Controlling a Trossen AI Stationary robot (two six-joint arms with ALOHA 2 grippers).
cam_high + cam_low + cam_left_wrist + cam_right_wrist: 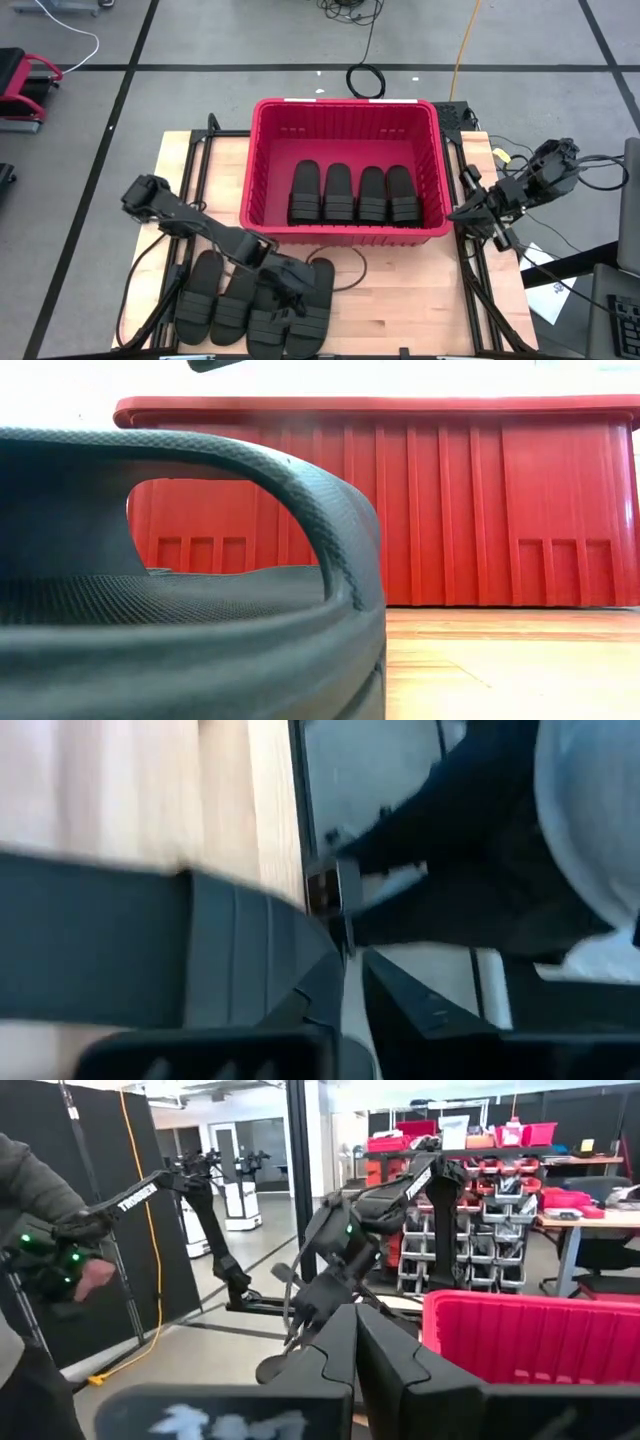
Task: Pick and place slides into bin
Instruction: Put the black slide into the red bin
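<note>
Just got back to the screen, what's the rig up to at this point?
It is moving black slides into the red bin. Four slides already lie side by side inside it. Four more sit in a row on the table's near edge, in front of the bin. The left gripper is down over that row, at the third slide from the left; the pictures do not show a firm grip. The right gripper waits shut beside the bin's right wall, holding nothing.

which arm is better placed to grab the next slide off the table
Left. Its tool hangs right over the four slides on the table's near edge, beside the bin. The right tool waits outside the bin's far side, away from them.
</note>
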